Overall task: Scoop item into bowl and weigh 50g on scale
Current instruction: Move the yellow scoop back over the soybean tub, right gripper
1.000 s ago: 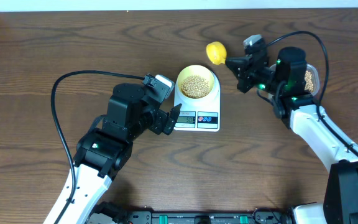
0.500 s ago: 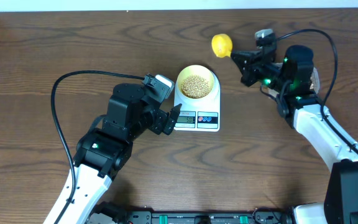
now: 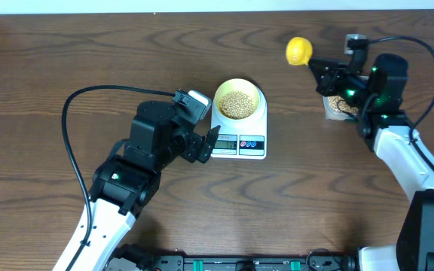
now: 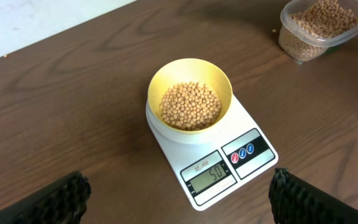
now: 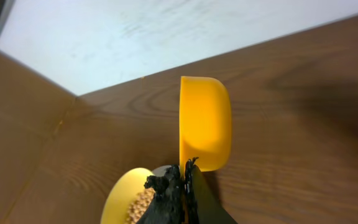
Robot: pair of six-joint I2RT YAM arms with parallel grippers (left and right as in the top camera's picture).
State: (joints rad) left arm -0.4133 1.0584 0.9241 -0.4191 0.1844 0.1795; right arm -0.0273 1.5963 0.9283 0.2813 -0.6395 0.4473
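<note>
Weighing's looking basically done — bowl (image 3: 237, 100) of beans (image 4: 190, 104) is sitting on the scale (image 3: 247, 144), display (image 4: 208, 175) reading 50. Right gripper (image 3: 321, 66) is clamping the scoop (image 3: 298, 50) near the tub (image 3: 343, 105), left gripper (image 3: 208, 143) is hanging open beside the scale. Next: parking the scoop — no more beans.

bowl (image 5: 118, 196) cut by bottom edge, tub (image 4: 319, 31) clipped

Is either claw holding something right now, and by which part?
The right gripper is shut on the yellow scoop, gripping its handle end, with the cup sticking out. The left gripper is open and holds nothing.
</note>
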